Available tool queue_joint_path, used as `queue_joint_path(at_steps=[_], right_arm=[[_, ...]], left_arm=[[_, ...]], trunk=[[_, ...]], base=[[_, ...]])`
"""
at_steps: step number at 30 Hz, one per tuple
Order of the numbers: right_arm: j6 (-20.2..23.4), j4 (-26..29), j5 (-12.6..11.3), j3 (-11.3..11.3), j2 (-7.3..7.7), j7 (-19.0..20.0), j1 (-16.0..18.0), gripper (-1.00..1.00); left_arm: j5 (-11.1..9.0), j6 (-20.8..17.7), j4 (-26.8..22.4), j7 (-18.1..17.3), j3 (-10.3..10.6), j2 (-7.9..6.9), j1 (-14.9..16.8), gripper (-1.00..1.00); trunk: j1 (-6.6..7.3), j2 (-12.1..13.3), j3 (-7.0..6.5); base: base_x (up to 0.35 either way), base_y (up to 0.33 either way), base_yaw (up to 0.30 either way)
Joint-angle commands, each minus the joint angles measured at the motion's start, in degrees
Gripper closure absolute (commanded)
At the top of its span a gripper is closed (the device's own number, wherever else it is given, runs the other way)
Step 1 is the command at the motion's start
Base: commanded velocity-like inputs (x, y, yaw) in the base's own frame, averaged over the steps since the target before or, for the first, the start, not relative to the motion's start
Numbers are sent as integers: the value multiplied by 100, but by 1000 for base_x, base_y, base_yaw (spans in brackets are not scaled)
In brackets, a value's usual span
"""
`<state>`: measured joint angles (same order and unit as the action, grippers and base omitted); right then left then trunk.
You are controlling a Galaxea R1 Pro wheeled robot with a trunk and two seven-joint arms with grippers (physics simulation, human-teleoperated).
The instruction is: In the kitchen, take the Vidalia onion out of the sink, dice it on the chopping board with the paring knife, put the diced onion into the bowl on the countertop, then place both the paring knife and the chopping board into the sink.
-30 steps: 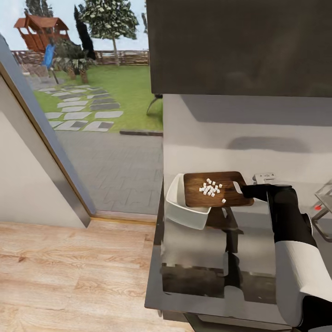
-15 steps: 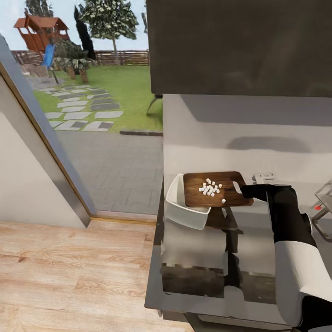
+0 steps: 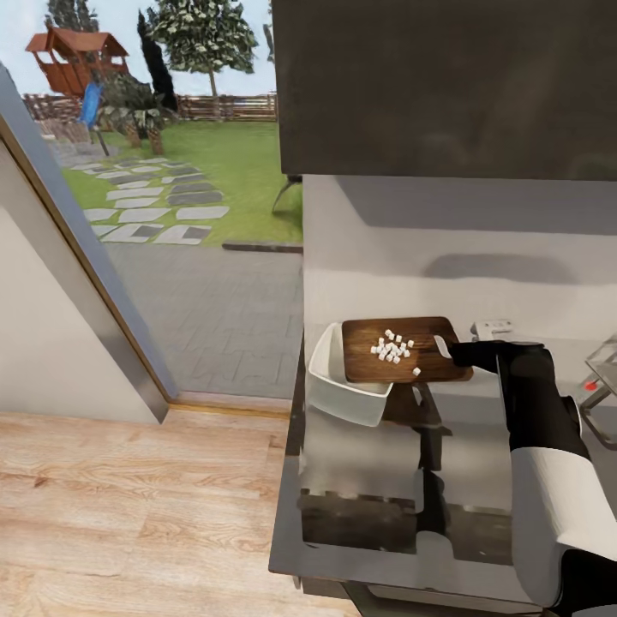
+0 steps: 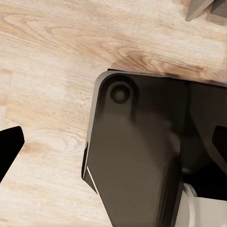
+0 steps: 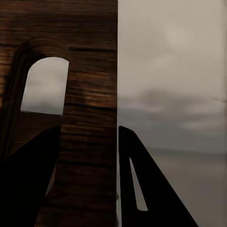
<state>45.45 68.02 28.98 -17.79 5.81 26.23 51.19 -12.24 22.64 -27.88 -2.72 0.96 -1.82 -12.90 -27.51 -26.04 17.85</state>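
Bright daylight enters from the garden side, the glossy countertop (image 3: 360, 463) mirrors dark shapes, renders slightly soft.

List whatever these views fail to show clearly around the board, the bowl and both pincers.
- Bowl: head view, the chopping board held over it covers most of its inside.
- Diced onion: head view, pieces too small to count.
- Right pincer: head view, dark against the board's handle end; the right wrist view shows fingers on either side of the board.
- Left pincer: left wrist view, two dark tips wide apart, each cut off by the frame edge.
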Motion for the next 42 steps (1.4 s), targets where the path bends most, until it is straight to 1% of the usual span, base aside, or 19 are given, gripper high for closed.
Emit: queue_joint_path(at_steps=[1, 4, 8, 10, 14, 16, 29, 33, 35, 36, 39, 42], right_arm=[[15, 30, 56, -6, -1, 55, 5, 100], [87, 166, 56, -1, -7, 56, 5, 100], [378, 369, 50, 14, -9, 57, 5, 100], [455, 460, 49, 80, -10, 57, 4, 100], [503, 538, 54, 293, -23, 56, 2, 100], [511, 548, 55, 340, -30, 52, 4, 100], [526, 563, 56, 381, -89, 36, 5, 100], [526, 570, 56, 395, -95, -68, 5, 100], [528, 591, 56, 450, -97, -145, 5, 100], [544, 602, 56, 512, -94, -193, 5, 100], [763, 631, 56, 682, -90, -283, 5, 100], [906, 696, 56, 739, -89, -314, 5, 100]], left_arm=[[-61, 4, -7, -28, 11, -3, -2, -100], [-59, 4, -7, -31, 15, -3, -2, -100], [-59, 4, -7, -35, 16, -3, -2, -100], [-59, 4, -7, -35, 16, -3, -2, -100], [-60, 4, -7, -36, 18, -3, -2, -100], [-61, 4, -7, -36, 18, -3, -2, -100], [-59, 4, -7, -27, 18, -3, -2, -100], [-59, 4, -7, -27, 18, -3, -3, -100], [-59, 4, -7, -27, 18, -3, -2, -100], [-59, 4, -7, -27, 18, -3, -2, -100], [-59, 4, -7, -27, 18, -3, -2, -100], [-59, 4, -5, -27, 18, -3, -3, -100]], trunk=[[-3, -9, 8], [-3, -9, 8], [-3, -9, 8], [-3, -9, 8], [-3, -9, 8], [-3, -9, 8], [-3, -9, 8], [-3, -9, 8], [-3, -9, 8], [-3, -9, 8], [-3, -9, 8], [-3, -9, 8]], base=[[0, 0, 0], [0, 0, 0], [0, 0, 0], [0, 0, 0], [0, 0, 0], [0, 0, 0], [0, 0, 0], [0, 0, 0], [0, 0, 0], [0, 0, 0], [0, 0, 0], [0, 0, 0]])
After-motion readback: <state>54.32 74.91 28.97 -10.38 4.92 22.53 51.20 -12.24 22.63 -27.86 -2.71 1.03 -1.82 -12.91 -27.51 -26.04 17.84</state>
